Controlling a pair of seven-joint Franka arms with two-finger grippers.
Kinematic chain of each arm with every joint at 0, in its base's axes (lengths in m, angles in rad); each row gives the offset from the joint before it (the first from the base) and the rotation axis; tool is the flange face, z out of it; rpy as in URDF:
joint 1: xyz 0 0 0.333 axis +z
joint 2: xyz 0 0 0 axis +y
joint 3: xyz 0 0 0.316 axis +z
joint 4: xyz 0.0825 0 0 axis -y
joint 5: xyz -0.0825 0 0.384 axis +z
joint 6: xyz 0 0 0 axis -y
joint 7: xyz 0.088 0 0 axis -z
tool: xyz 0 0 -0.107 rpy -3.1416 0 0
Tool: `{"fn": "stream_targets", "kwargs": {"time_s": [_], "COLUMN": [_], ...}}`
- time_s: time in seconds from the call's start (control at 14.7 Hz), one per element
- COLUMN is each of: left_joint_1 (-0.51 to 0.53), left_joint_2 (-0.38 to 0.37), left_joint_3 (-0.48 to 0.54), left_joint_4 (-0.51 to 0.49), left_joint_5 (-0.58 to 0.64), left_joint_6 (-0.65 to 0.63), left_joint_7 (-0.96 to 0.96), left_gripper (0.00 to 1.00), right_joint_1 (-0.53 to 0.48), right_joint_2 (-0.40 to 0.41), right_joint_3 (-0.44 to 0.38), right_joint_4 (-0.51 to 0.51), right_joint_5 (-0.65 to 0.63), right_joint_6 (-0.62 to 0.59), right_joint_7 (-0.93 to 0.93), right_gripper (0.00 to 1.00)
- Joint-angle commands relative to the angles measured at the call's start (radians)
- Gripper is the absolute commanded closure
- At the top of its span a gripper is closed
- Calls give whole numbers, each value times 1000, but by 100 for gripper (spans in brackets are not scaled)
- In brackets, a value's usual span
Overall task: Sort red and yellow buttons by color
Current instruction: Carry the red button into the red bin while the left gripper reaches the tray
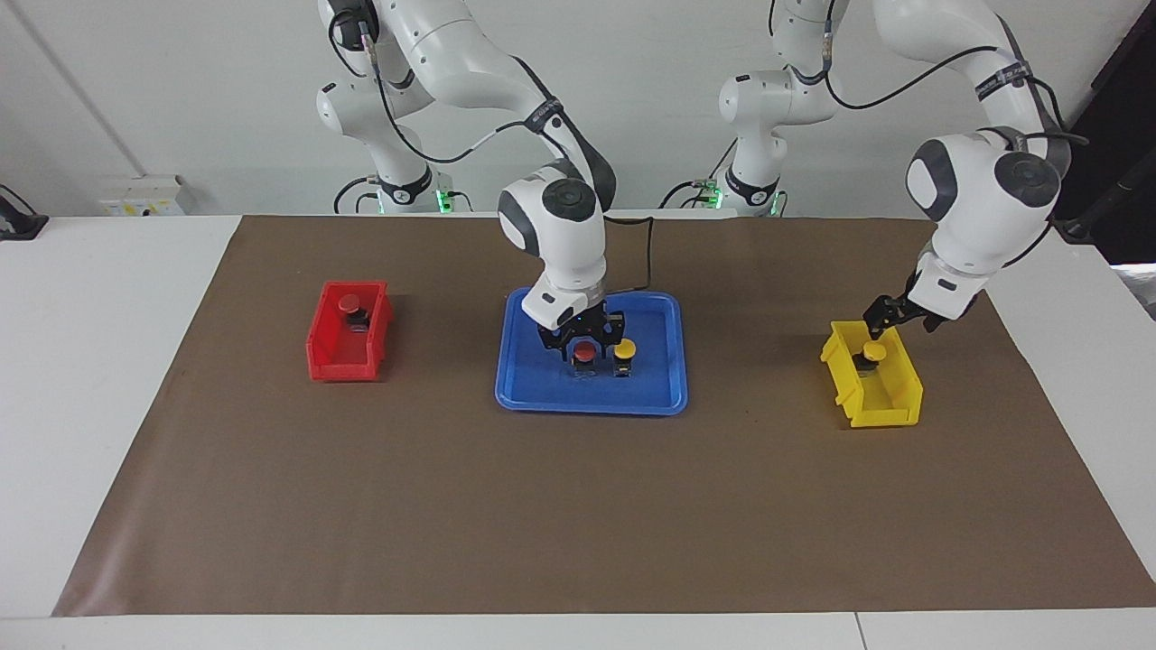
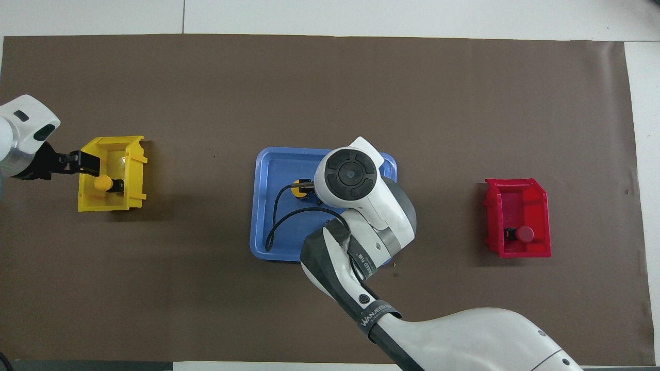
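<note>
In the blue tray [image 1: 542, 390] stand a red button [image 1: 585, 350] and, beside it toward the left arm's end, a yellow button [image 1: 623, 348]. My right gripper [image 1: 582, 343] is down over the red button, open, one finger on each side of its cap. From overhead its wrist hides that button, and only the tray's yellow button [image 2: 297, 189] shows. My left gripper [image 1: 887, 314] hangs open above the yellow bin [image 1: 880, 411], with nothing in it. A second yellow button [image 1: 873, 350] lies in that bin. Another red button [image 1: 349, 305] sits in the red bin [image 1: 339, 366].
A brown mat [image 1: 578, 506] covers the white table. The right gripper's black cable [image 2: 276, 216] loops over the tray's floor. The red bin [image 2: 515, 188] is at the right arm's end and the yellow bin [image 2: 111, 147] at the left arm's end.
</note>
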Motion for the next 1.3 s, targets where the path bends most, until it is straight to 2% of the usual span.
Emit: {"fn": "stream_targets", "kwargs": {"time_s": [0.0, 0.07, 0.14, 0.2, 0.34, 0.48, 0.61, 0.75, 0.89, 0.95, 1.09, 1.23], "left_joint_1": [-27, -42, -53, -55, -56, -58, -58, -58, -59, -78, -218, -335], "left_joint_2": [-52, -52, -48, -49, -55, -55, -57, -64, -90, -115, -109, -25], "left_joint_3": [-21, -21, -20, -20, -23, -26, -26, -27, -27, -30, -33, -35], "left_joint_4": [86, 149, 204, 237, 260, 269, 268, 263, 205, 138, 36, 22], "left_joint_5": [2, -1, -28, -60, -82, -82, -82, -82, -122, -142, -143, -143], "left_joint_6": [-149, -220, -278, -309, -325, -331, -332, -329, -293, -200, -26, 62], "left_joint_7": [10, 10, 10, 12, 13, 13, 13, 9, -77, -179, -331, -454], "left_gripper": [0, 0, 0, 0, 0, 0, 0, 0, 0, 0, 0, 0], "right_joint_1": [3, 3, -1, -9, -47, -95, -209, -341, -499, -555, -610, -639], "right_joint_2": [-1, -2, -1, -4, -46, -163, -319, -465, -571, -584, -587, -561], "right_joint_3": [0, 0, 0, -2, -6, -8, -8, -8, -8, -8, -9, -9], "right_joint_4": [-17, -15, -6, 12, 80, 71, -44, -188, -327, -355, -408, -443], "right_joint_5": [-6, -7, -7, -9, -10, -10, -10, 2, 5, 6, 5, 5], "right_joint_6": [24, 21, 9, -11, -136, -238, -327, -335, -332, -323, -289, -213], "right_joint_7": [21, 21, 19, 13, 4, -91, -245, -437, -656, -721, -752, -757], "right_gripper": [59, 75, 84, 87, 88, 88, 88, 88, 88, 88, 88, 88]}}
